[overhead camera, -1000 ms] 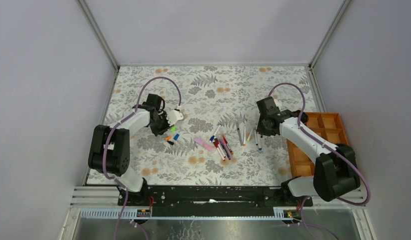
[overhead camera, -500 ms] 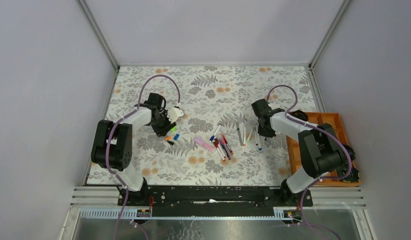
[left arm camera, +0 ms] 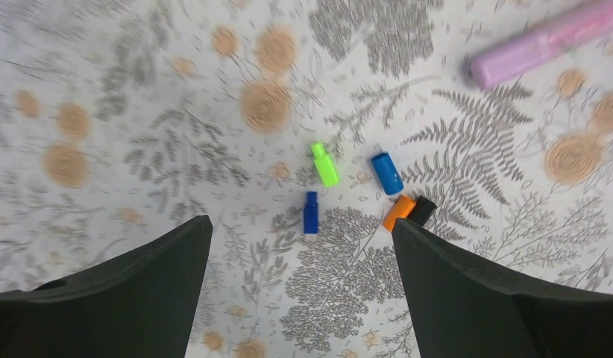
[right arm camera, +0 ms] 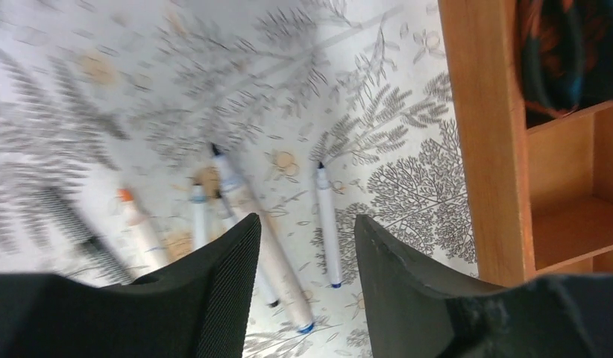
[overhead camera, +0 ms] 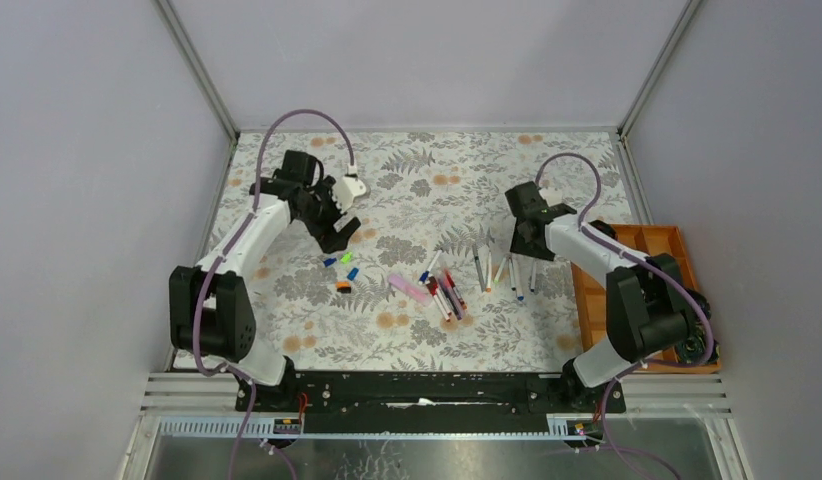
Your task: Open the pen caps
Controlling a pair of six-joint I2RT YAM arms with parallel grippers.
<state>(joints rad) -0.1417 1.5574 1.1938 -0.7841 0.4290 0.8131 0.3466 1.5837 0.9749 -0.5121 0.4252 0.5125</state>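
Several loose pen caps lie on the floral mat under my left gripper: green, dark blue, blue, orange and black. This gripper hangs above them, open and empty; from above it sits just behind the caps. A pink pen lies farther off. My right gripper is open above a row of uncapped white pens, with a blue-tipped pen lying on the mat below the gap. From above it hovers behind these pens.
A bunch of capped pens and the pink pen lie mid-mat. An orange wooden tray with compartments stands at the right edge, close to my right gripper, its wall beside the pens. Grey walls enclose the mat.
Both grippers went from shut to open. The left arm rose and drew back, and a dark blue cap now lies by the other caps. A pen now lies at the right end of the row.
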